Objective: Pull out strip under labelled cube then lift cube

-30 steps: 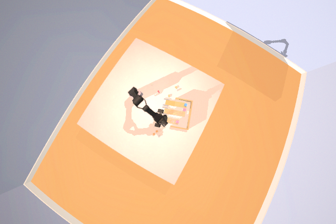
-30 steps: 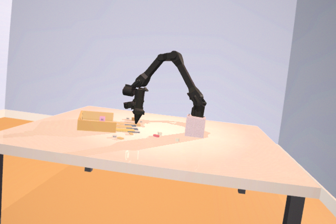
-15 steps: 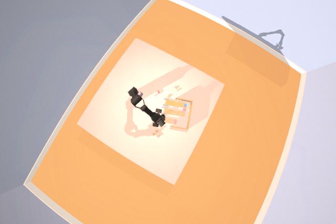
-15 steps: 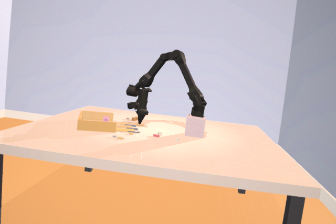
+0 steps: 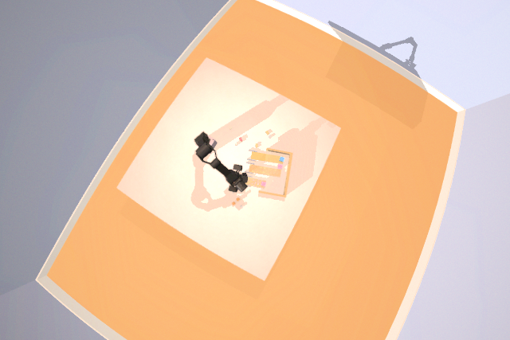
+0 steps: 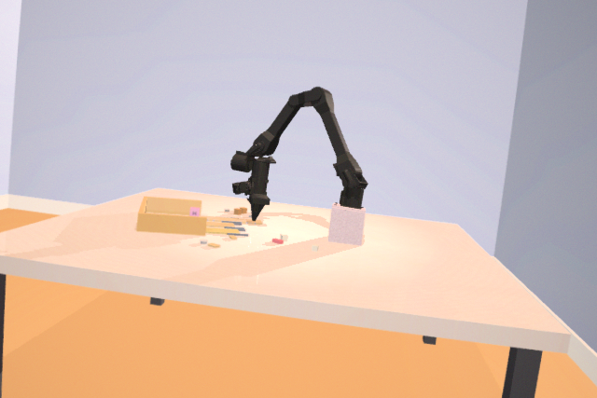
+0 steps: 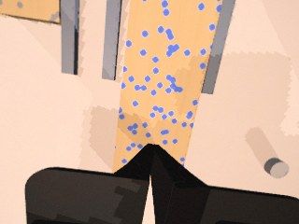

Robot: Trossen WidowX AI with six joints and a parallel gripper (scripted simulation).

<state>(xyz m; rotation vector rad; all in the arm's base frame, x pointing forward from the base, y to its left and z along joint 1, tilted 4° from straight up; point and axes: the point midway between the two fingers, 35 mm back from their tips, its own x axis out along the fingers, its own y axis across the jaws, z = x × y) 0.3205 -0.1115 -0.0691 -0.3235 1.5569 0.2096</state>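
Ext view, left to right: I see the shallow wooden tray [image 6: 166, 224] at centre-left of the frame on the counter [image 6: 395, 282], with a pink cube [image 6: 194, 212] in it near its right wall. Can't read a label at this res, so I can't say it's the labelled one. Just right of the tray, strip ends and grey rails stick out onto the counter, w/ a few small bits scattered below them, incl. a red piece [image 6: 277, 240]. Next, the end effector [image 6: 254, 216] points straight down, tip at the counter just right of the strips. Further right, the arm's pink base block [image 6: 346, 224].

Top view: the arm sits mid-frame, and the tray [image 5: 287, 171] is right of it. I count three strips side by side inside, each w/ a cube at its right end: blue cube [image 5: 281, 159] on the upper one, two pinkish cubes on the middle and lower. End effector is at the left end of the lower strip.

Wrist view: grey rails [image 7: 70, 37] at upper left, then the blue-dotted strip [image 7: 161, 79] running from top centre down to the end effector [image 7: 149, 154] at bottom centre. Fingers fully closed to a point, tip pressed on the strip's near end, nothing between them. A small grey cylinder [image 7: 268, 156] lies at right on the counter.
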